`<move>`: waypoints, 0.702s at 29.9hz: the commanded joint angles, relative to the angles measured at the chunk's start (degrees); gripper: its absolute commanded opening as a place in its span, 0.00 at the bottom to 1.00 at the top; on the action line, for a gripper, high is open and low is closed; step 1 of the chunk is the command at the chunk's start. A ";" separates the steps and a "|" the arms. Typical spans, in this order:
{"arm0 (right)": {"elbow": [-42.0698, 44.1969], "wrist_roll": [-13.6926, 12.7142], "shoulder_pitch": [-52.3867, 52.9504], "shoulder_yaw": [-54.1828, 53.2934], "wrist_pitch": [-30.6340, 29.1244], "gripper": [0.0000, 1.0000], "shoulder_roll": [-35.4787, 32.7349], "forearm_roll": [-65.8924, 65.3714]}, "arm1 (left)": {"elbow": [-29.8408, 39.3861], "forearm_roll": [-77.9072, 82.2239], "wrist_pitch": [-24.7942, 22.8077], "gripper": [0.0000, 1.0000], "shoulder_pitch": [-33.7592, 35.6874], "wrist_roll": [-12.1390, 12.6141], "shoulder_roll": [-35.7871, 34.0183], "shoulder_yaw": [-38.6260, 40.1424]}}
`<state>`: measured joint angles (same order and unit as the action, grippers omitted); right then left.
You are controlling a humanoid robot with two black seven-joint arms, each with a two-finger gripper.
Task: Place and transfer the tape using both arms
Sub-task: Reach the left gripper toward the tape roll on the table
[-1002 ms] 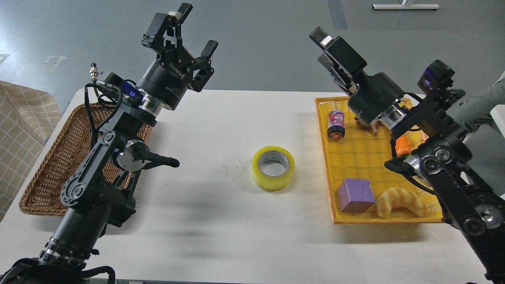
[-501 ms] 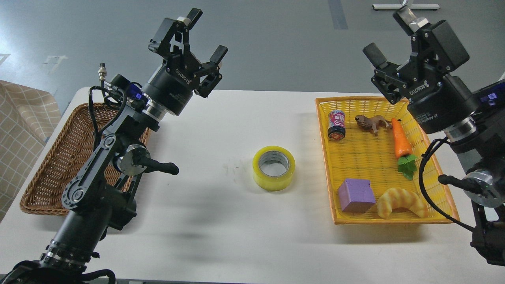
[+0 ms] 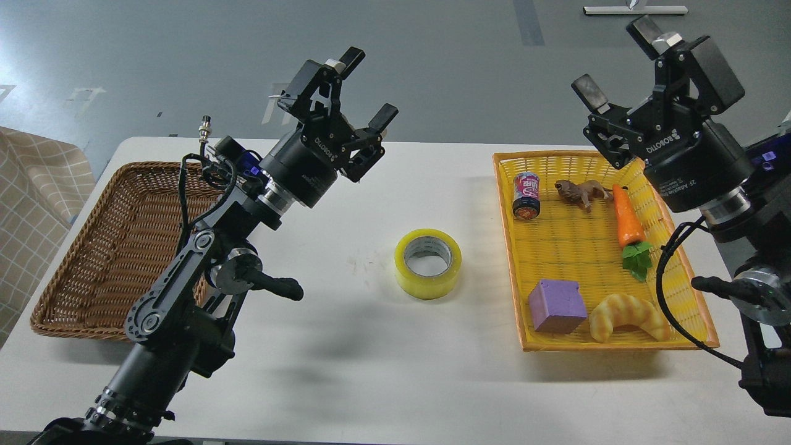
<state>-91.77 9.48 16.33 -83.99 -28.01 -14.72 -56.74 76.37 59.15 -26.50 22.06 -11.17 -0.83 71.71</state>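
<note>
The yellow tape (image 3: pixel 428 263) lies flat on the white table (image 3: pixel 371 371), hole up, near the middle. My left gripper (image 3: pixel 364 89) is open and empty, raised above the table's far edge, up and to the left of the tape. My right gripper (image 3: pixel 618 65) is open and empty, raised above the far right corner of the yellow tray (image 3: pixel 513 259). Neither gripper touches the tape.
A brown wicker basket (image 3: pixel 93 259) stands at the left, partly behind my left arm. The yellow tray at the right holds a small can (image 3: pixel 526 196), a toy animal (image 3: pixel 578 192), a carrot (image 3: pixel 628 224), a purple cube (image 3: pixel 557 305) and a croissant (image 3: pixel 627 316).
My left arm has swung to the right, toward the table's middle, uncovering more of the basket. My right arm swung up and right off the tray, uncovering the carrot. The tape has not moved.
</note>
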 commanded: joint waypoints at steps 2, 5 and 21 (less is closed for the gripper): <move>0.63 -0.43 0.11 -0.21 0.01 1.00 -0.66 0.05 | 0.54 2.37 0.49 0.99 0.61 0.01 0.83 0.71; 0.81 -0.52 0.55 -1.17 0.01 1.00 -0.57 0.05 | 0.10 0.71 0.66 0.99 0.53 0.01 0.83 1.15; 2.74 -3.77 0.55 -2.05 5.24 1.00 -0.57 -0.12 | -2.01 23.13 15.05 0.98 6.05 -7.17 -1.19 0.19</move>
<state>-89.98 5.83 16.90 -86.27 -22.76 -14.98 -56.62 75.34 68.95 -16.28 25.75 -12.76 -0.91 72.15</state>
